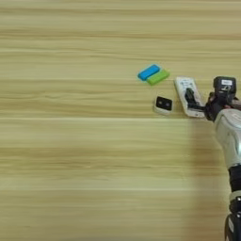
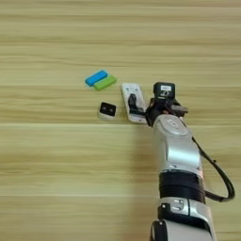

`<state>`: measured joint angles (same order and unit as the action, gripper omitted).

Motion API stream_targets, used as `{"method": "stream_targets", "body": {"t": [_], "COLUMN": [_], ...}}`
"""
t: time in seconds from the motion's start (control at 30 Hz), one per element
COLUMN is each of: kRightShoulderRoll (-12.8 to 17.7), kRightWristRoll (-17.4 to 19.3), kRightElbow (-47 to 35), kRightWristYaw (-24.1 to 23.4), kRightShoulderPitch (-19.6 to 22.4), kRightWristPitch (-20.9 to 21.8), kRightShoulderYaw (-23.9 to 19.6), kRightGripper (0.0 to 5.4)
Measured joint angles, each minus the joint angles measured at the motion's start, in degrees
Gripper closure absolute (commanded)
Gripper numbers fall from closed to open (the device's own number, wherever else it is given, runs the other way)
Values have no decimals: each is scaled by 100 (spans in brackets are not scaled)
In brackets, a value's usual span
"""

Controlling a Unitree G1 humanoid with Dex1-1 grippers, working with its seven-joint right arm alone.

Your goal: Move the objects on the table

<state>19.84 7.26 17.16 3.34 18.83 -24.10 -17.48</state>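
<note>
While our claw (image 2: pixel 136 106) rests on the white remote (image 2: pixel 133 108), black fingers on its face, they do not pinch it. Just left on the surface (image 2: pixel 56 160) sit the small black-faced square (image 2: pixel 107 111) and, farther back, blue (image 2: pixel 96 77) and green (image 2: pixel 105 83) blocks, side by side, likely awaiting their turn.

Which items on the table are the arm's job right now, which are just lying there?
In play: long white remote, black two-finger gripper on it.

Lying about: small black-faced white square, blue flat block, green flat block, wooden table.
</note>
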Motion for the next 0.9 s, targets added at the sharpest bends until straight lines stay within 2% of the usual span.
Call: {"method": "stream_targets", "body": {"t": [0.1,0.5,0.9], "kRightShoulderRoll": [52,257,495], "kRightWristRoll": [-27,-51,-144], "kRightElbow": [-20,189,927], "kRightWristYaw": [-152,-161,-149], "kRightShoulderPitch": [0,0,58], "kRightWristPitch": [91,103,193], "kRightShoulderYaw": [-118,-247,-298], "kRightGripper": [6,6,6]}}
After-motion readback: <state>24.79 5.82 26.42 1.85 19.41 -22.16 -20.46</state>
